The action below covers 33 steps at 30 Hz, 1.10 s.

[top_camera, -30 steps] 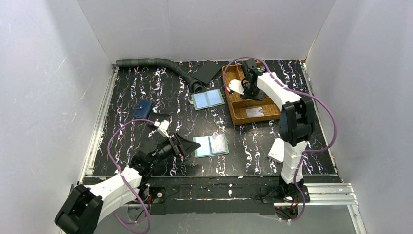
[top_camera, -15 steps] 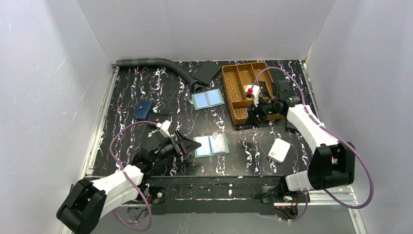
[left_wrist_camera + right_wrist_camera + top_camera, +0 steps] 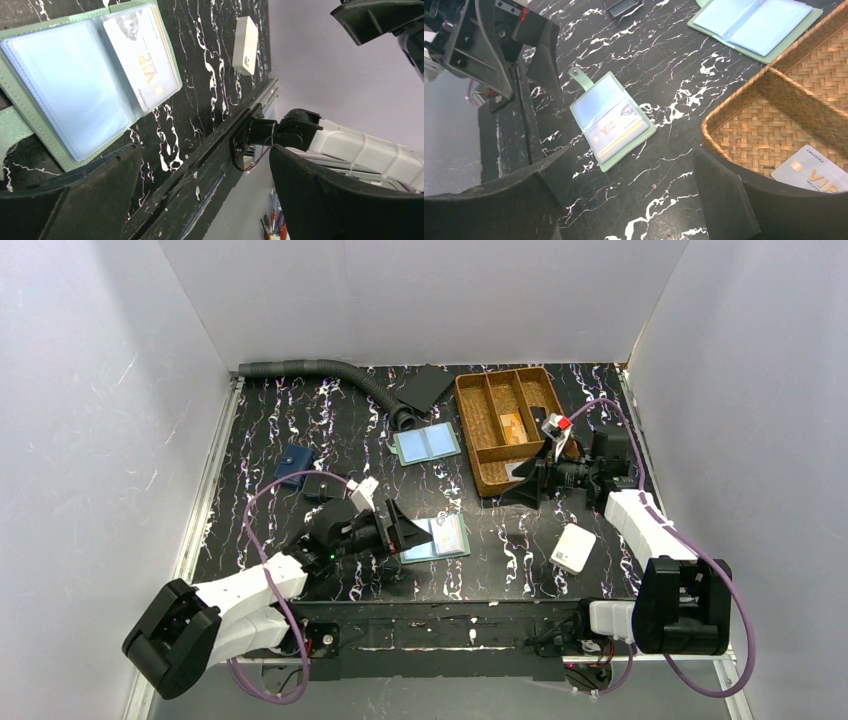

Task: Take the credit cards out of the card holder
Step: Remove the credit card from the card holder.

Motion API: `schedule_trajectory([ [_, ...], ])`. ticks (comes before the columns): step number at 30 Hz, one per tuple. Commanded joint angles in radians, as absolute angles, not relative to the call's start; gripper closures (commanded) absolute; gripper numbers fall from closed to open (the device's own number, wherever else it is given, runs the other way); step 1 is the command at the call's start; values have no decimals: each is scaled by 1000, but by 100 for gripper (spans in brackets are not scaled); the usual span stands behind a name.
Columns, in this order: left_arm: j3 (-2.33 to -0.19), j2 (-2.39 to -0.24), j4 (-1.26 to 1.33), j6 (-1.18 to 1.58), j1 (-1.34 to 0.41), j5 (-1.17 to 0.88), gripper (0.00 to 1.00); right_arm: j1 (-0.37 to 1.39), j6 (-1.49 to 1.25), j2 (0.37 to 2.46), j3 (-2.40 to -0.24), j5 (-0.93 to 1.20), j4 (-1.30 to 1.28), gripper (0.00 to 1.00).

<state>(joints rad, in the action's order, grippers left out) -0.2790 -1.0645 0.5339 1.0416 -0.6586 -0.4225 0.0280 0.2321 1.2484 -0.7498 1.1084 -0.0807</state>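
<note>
Black marbled surface, boxed in by white walls, seen from above. The card holder lies open near the middle of the near edge. The left gripper hovers at the holder's left side, jaws wide and empty. The right gripper, also wide and empty, hangs just beside the near end of a wicker tray towards the far right corner.

Left wrist view: a pale credit card marked VIP sits under a clear sleeve in the holder, beside a pale blue panel.

Right wrist view: the holder lies well ahead of the spread fingers. A second credit card rests in the tray.

The sleeved card looks thin, stiff, light and slick, and the holder looks soft and likely to slide. It is probably best to pin the blue panel and pinch the card's edge at the sleeve mouth.
</note>
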Motion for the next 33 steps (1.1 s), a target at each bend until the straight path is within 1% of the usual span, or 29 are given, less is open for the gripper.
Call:
schedule_trajectory([
  [1,-414,-1075,241,923,-722,-271,3,23,109,1288,-740,1142,32,8],
  [2,-444,-1090,195,912,-736,-238,5,24,96,1303,-744,1130,28,9],
  [3,-558,-1163,30,909,-777,-120,12,33,77,1341,-759,1089,11,14],
  [6,-693,-1261,-139,890,-833,-20,12,51,80,1364,-775,1058,-27,18],
  [8,-783,-1337,-220,889,-864,43,13,62,87,1368,-780,1043,-41,19],
  [9,-823,-1375,-259,890,-875,60,15,67,93,1368,-781,1036,-48,19],
  [13,-986,-1531,-393,918,-906,112,29,75,100,1370,-787,1024,-60,19],
  [16,-1094,-1644,-480,922,-924,133,35,77,103,1368,-790,1018,-65,19],
  [20,-1223,-1750,-574,930,-951,187,35,77,110,1367,-793,1010,-75,19],
  [23,-1296,-1807,-643,934,-963,214,33,77,115,1368,-796,1005,-81,19],
  [29,-1346,-1869,-670,930,-969,199,29,76,115,1374,-799,1006,-85,19],
  [33,-1368,-1893,-677,928,-971,199,27,77,118,1376,-799,1005,-87,19],
])
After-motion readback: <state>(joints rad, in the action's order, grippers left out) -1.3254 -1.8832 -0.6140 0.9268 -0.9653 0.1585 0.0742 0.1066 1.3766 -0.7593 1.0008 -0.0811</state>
